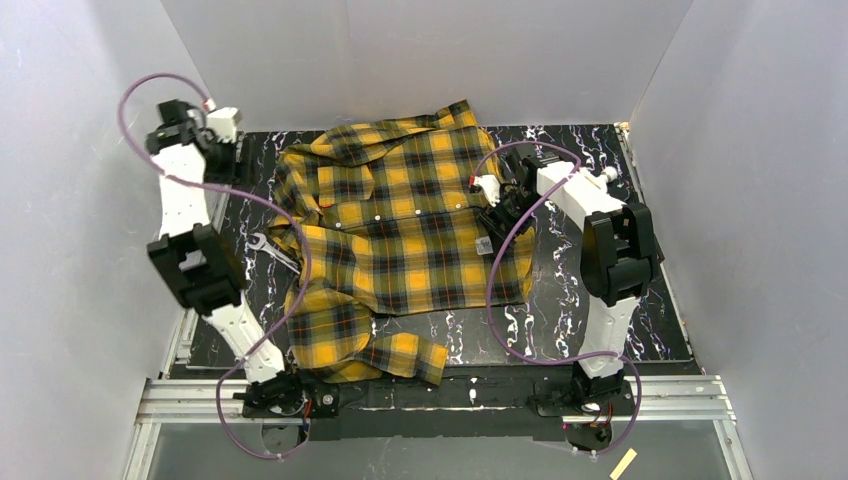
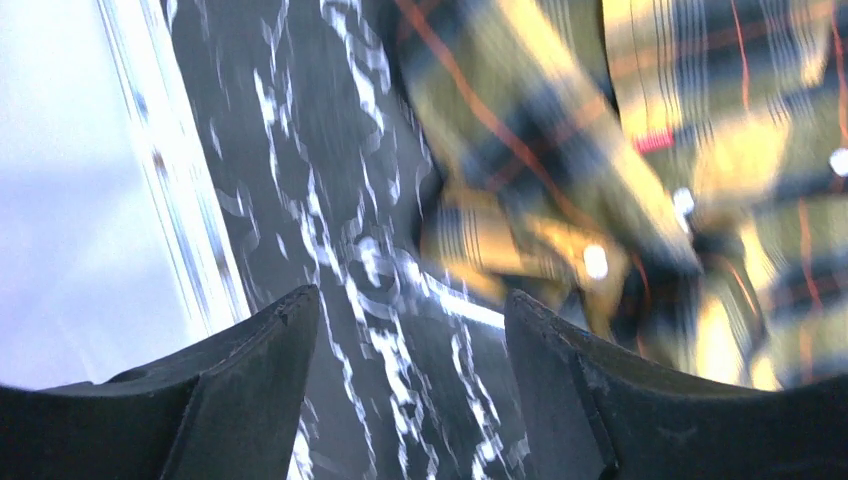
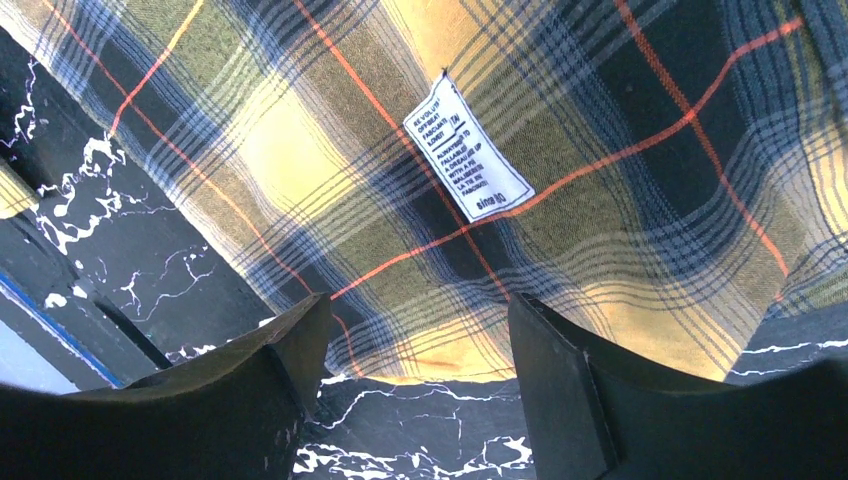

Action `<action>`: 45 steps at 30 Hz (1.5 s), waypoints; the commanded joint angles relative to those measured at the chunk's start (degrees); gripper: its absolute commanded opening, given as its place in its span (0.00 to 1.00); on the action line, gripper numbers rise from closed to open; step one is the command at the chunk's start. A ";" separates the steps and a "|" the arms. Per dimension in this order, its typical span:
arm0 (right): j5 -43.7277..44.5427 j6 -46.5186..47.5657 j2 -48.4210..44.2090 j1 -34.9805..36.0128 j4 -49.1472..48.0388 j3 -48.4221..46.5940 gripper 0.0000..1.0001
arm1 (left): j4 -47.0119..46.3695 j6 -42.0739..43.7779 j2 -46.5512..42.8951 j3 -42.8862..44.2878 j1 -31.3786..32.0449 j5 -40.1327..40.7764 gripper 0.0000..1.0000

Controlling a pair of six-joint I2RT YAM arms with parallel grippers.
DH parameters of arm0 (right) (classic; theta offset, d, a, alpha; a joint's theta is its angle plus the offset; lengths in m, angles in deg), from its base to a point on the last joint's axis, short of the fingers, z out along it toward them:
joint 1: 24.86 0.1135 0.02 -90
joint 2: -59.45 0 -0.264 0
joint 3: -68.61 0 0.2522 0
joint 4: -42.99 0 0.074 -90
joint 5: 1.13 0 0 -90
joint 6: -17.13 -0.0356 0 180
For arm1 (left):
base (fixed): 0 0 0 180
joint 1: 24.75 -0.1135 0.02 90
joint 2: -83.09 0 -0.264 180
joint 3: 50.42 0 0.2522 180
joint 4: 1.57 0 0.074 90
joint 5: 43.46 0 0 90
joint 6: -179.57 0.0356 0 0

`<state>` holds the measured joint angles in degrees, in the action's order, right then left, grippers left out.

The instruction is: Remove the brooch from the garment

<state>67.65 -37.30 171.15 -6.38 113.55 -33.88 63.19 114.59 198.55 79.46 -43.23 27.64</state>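
Well, your right fingers (image 3: pixel 270 370) stand apart and empty above the garment (image 1: pixel 400 230) at its 3 o'clock edge, close to the white label (image 3: pixel 467 160), probably ready to pin the cloth. Farther, at 10 o'clock, your left fingers (image 2: pixel 250 370) are also spread, gripping nothing, over the black marbled counter (image 1: pixel 555 300). The brooch I cannot find in any view. White walls (image 1: pixel 450 60) close the room.

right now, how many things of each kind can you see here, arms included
plaid shirt: 1
white label: 1
silver wrench-like tool: 1
arms: 2, left arm, right arm
total: 5
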 commanded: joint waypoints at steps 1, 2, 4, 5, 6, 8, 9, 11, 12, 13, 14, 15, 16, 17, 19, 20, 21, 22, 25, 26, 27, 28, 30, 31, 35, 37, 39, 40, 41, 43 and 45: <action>-1.30 0.02 -0.42 0.33 -0.59 -0.92 0.73 | 8.05 -1.38 -11.33 -13.70 -5.41 -8.80 0.66; -1.31 0.07 -0.39 0.33 -0.58 -0.92 0.73 | 7.93 -0.21 -13.36 -16.87 -6.28 -9.14 0.66; -1.14 0.06 -0.32 0.33 -0.68 -0.92 0.73 | 6.34 2.85 -15.55 -22.43 -7.33 -8.80 0.62; -1.05 0.08 -0.34 0.33 -0.72 -0.92 0.73 | 4.39 3.62 -16.42 -25.36 -7.65 -8.40 0.61; -1.04 0.11 -0.28 0.33 -0.62 -0.90 0.73 | 2.14 4.72 -17.18 -27.89 -7.78 -7.94 0.60; -0.98 0.11 -0.05 0.33 -0.65 -0.92 0.73 | -2.49 6.46 -17.89 -32.48 -7.85 -7.41 0.58; -0.88 0.09 0.11 0.33 -0.59 -0.99 0.73 | -4.10 7.53 -17.69 -33.89 -7.81 -7.97 0.57; -0.60 0.10 0.26 0.33 -0.51 -1.01 0.73 | -6.99 7.44 -16.38 -35.40 -7.80 -7.95 0.56; -0.52 0.07 0.27 0.33 -0.44 -0.96 0.73 | -8.19 6.64 -15.28 -35.45 -7.81 -7.59 0.55; -0.38 0.05 0.35 0.39 -0.40 -0.86 0.73 | -9.14 6.02 -14.15 -34.99 -7.80 -7.49 0.54; -0.22 0.06 0.28 0.41 -0.46 -0.63 0.73 | -10.11 5.37 -13.06 -34.66 -7.80 -7.63 0.53; -0.09 0.10 0.27 0.42 -0.46 -0.39 0.73 | -11.20 4.74 -12.03 -34.30 -7.77 -7.95 0.52; 0.06 0.11 0.27 0.49 -0.48 -0.17 0.73 | -12.40 4.14 -11.19 -34.09 -7.53 -8.26 0.52; 0.16 0.10 0.35 0.50 -0.57 0.05 0.73 | -13.53 3.86 -10.34 -33.96 -7.29 -8.64 0.51; 0.41 0.03 0.51 0.59 -0.69 0.38 0.72 | -15.85 3.64 -9.20 -34.42 -6.60 -9.40 0.50; 0.57 0.07 0.61 0.59 -0.67 0.47 0.72 | -17.09 3.75 -8.75 -34.84 -6.24 -9.51 0.49; 0.76 0.07 0.69 0.59 -0.58 0.52 0.72 | -18.49 3.89 -8.42 -35.28 -6.00 -9.74 0.48; 0.96 0.11 0.75 0.57 -0.58 0.52 0.72 | -19.70 3.98 -7.98 -35.60 -5.82 -10.25 0.47; 1.42 0.07 0.84 0.59 -0.38 0.40 0.72 | -22.97 4.60 -6.73 -36.36 -5.37 -10.82 0.45; 1.51 0.14 0.90 0.64 -0.38 0.40 0.72 | -23.91 4.77 -6.12 -36.28 -5.16 -10.77 0.45; 1.52 0.15 0.97 0.67 -0.25 0.46 0.72 | -24.56 4.86 -5.44 -35.97 -4.95 -10.48 0.45; 1.60 0.31 1.05 0.68 -0.20 0.48 0.72 | -24.85 5.01 -4.57 -35.44 -4.58 -10.20 0.45; 1.70 0.64 1.16 0.74 -0.11 0.61 0.72 | -24.98 5.41 -2.90 -34.28 -3.86 -9.56 0.44; 1.78 0.86 1.31 0.83 -0.03 0.72 0.72 | -24.99 5.53 -2.27 -33.76 -3.46 -9.17 0.44; 2.08 1.35 2.12 0.99 -0.32 1.13 0.72 | -24.55 5.25 -0.18 -31.94 -2.37 -7.50 0.30; 2.33 1.59 2.57 1.11 -0.95 1.69 0.71 | -23.43 4.91 -0.04 -31.20 -2.22 -7.13 0.22; 2.69 1.70 3.00 1.12 -1.49 2.27 0.70 | -22.00 5.44 -0.78 -30.62 -2.35 -6.81 0.11; 2.95 1.71 3.20 1.20 -1.73 2.51 0.69 | -21.33 5.55 -1.37 -30.34 -2.54 -6.60 0.06; 3.56 1.75 3.37 1.29 -2.01 2.71 0.69 | -20.05 5.68 -1.85 -29.49 -2.91 -6.20 0.02; 4.42 1.83 3.60 1.38 -2.43 2.98 0.67 | -15.50 6.79 -2.07 -26.07 -3.57 -4.13 0.00; 5.27 2.02 3.62 1.47 -2.84 3.40 0.66 | -11.52 9.10 -1.99 -22.13 -4.33 -1.51 0.00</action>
<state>71.22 -36.45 174.43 -5.31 111.84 -31.21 43.41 120.07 199.47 50.02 -45.90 22.11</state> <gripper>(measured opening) 0.673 0.029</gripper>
